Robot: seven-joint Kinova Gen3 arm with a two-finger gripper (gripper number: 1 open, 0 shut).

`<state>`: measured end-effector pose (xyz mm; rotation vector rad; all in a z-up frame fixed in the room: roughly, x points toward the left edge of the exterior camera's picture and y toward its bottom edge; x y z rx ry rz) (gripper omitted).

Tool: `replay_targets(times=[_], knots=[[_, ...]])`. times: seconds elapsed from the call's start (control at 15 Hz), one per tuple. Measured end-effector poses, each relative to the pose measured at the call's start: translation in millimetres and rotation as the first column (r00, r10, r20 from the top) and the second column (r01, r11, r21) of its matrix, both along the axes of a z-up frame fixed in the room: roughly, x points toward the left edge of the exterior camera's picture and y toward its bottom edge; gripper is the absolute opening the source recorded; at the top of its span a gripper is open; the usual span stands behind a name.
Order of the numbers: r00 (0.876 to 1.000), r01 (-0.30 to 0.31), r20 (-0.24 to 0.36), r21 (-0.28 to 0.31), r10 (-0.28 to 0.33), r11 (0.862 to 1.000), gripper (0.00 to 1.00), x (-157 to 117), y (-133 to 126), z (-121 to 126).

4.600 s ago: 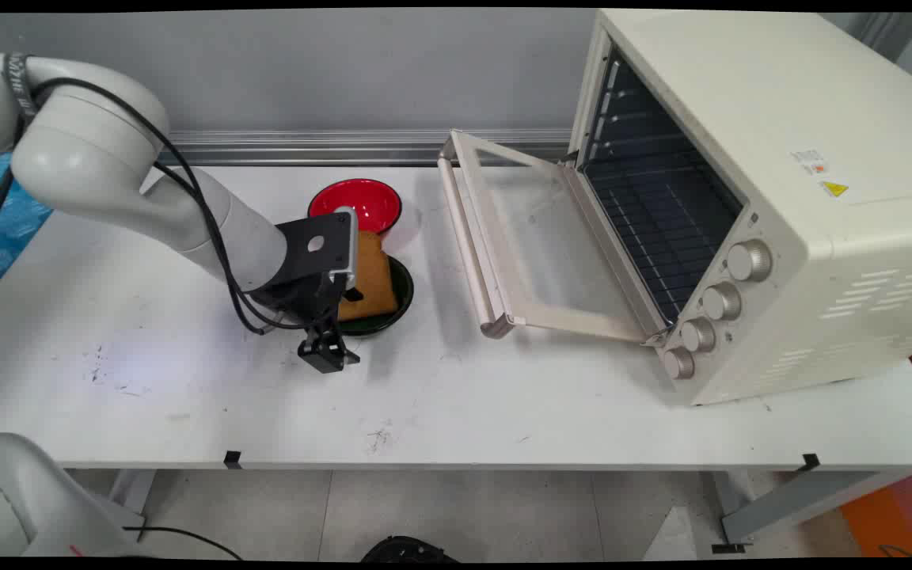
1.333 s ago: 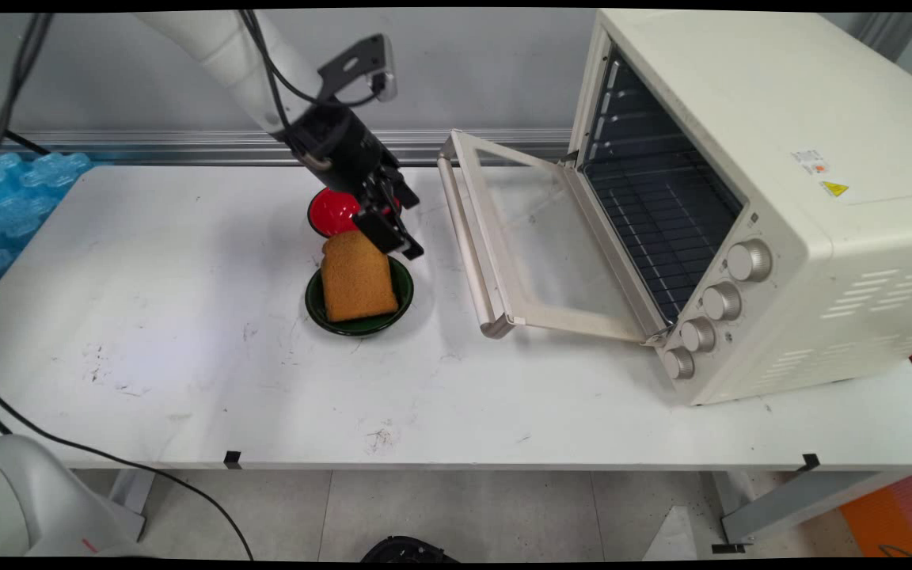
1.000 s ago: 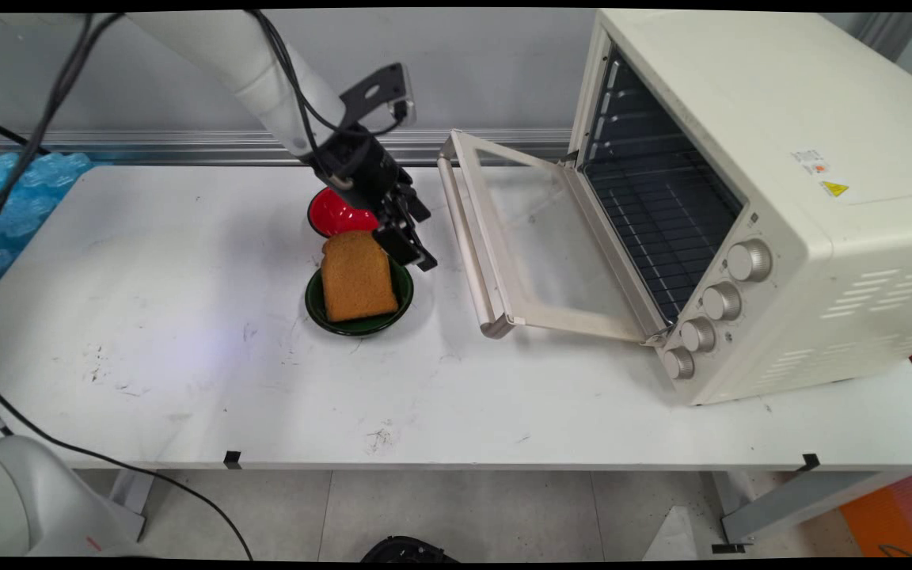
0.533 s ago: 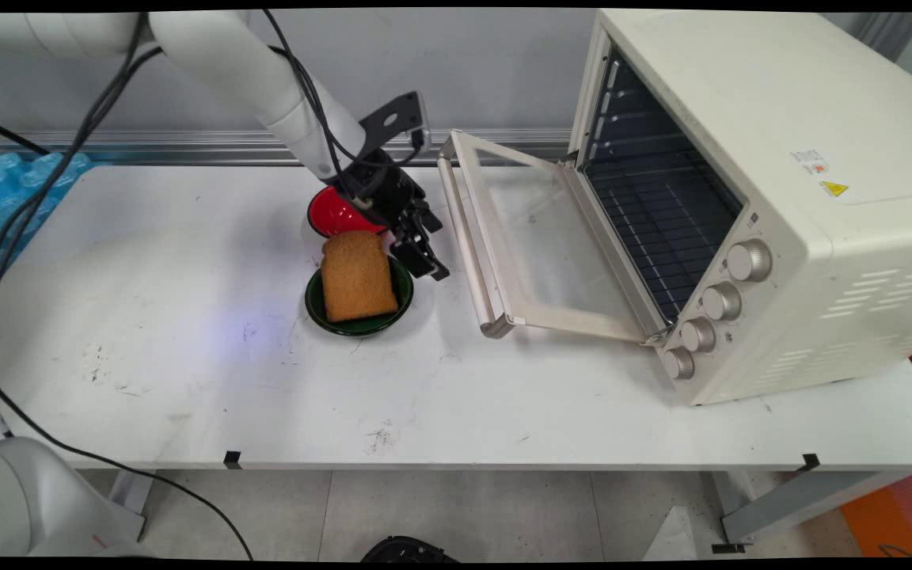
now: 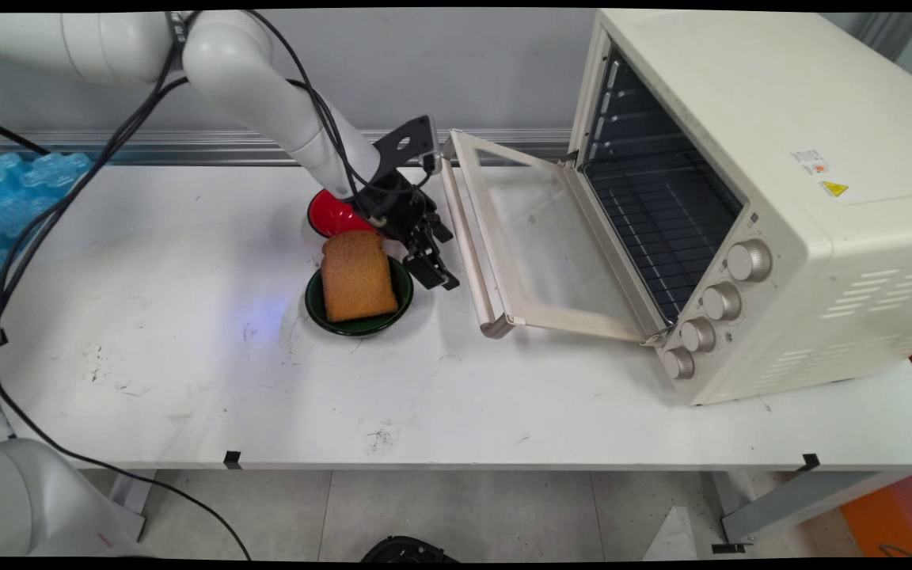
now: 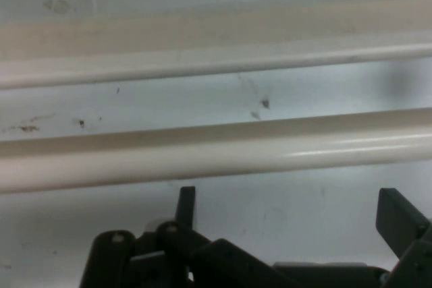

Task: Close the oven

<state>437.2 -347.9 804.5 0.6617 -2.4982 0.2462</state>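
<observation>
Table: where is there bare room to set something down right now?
The table is bare left of the green bowl holding toast, and along the near edge below it. It is crowded between that bowl, the red bowl and the open oven door, where the open gripper sits.

The cream toaster oven (image 5: pixel 749 190) stands at the right of the white table (image 5: pixel 187 380), its door (image 5: pixel 527 237) dropped open toward the left, the handle bar (image 5: pixel 465 241) outermost. Just left of that handle sits a green bowl (image 5: pixel 400 305) holding 1 slice of toast (image 5: pixel 356 275); a red bowl (image 5: pixel 332 215) touches it behind.
</observation>
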Motion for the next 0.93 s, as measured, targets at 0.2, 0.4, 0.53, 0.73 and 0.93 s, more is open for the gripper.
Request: replay_targets(times=[0.2, 0.4, 0.53, 0.73, 0.93], knots=[[1.000, -0.005, -0.008, -0.009, 0.005, 1.000, 1.00, -1.6, -3.7, -10.7], [1.000, -0.010, -0.016, -0.017, 0.010, 1.000, 0.00, -2.4, -6.6, -19.5], [1.000, -0.015, -0.020, -0.021, 0.015, 1.000, 0.00, -2.5, -7.8, -23.2], [0.999, -0.024, -0.024, -0.026, 0.023, 0.999, 0.00, -2.4, -9.0, -27.9], [0.999, -0.044, -0.033, -0.031, 0.043, 0.999, 0.00, -2.1, -10.3, -33.4]])
